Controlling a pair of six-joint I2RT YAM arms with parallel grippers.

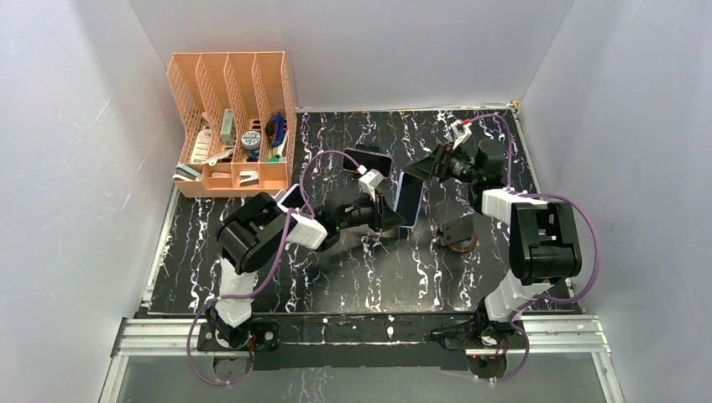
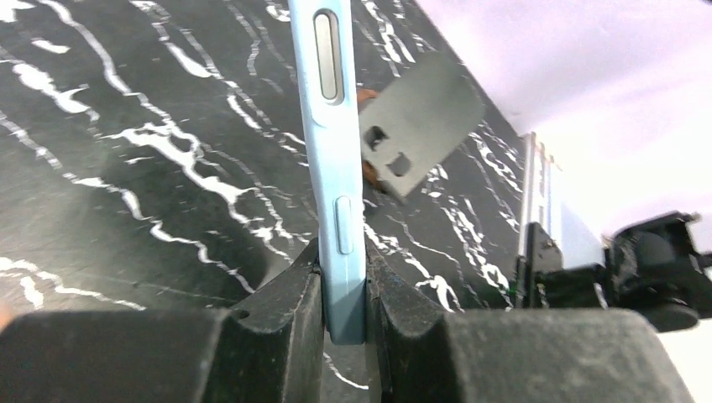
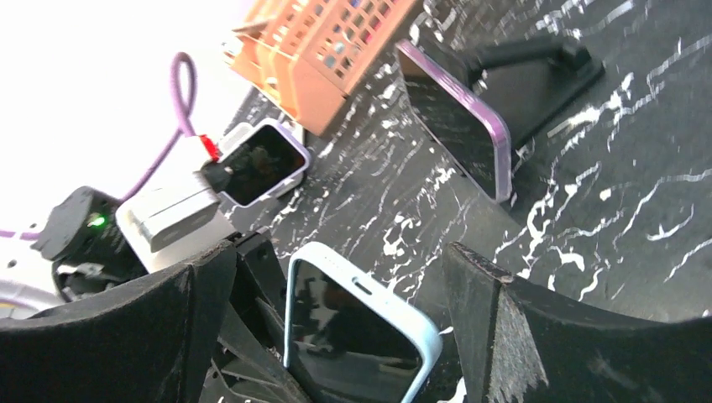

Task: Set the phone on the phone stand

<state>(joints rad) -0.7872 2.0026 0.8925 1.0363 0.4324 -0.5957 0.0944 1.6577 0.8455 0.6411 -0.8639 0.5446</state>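
Light-blue in its case, the phone (image 2: 336, 168) is held roughly flat, screen up, above the black marbled table (image 1: 378, 277), pinched at its lower end between the pressed-together fingers of the left gripper (image 2: 344, 327). The right gripper (image 3: 340, 281) is seen spread wide, one finger at each side of the phone's top corner and neither touching it. The step in hand is judged to be the handover from the left gripper to the right, with the phone lifted but not yet set down. The grey phone stand (image 1: 458, 232), its tilted plate on a brown base, stands empty just beside and to the right of the held phone. For the next move, the right gripper would need to close on the phone before the left gripper's pinch is eased. Three phones are counted: the held one, a purple phone (image 3: 458, 126) propped on a black stand (image 3: 537, 71), and a pale-rimmed phone (image 3: 262, 164) lying flat. Two stands are counted, and one orange desk organiser (image 1: 235, 126) with four slots.
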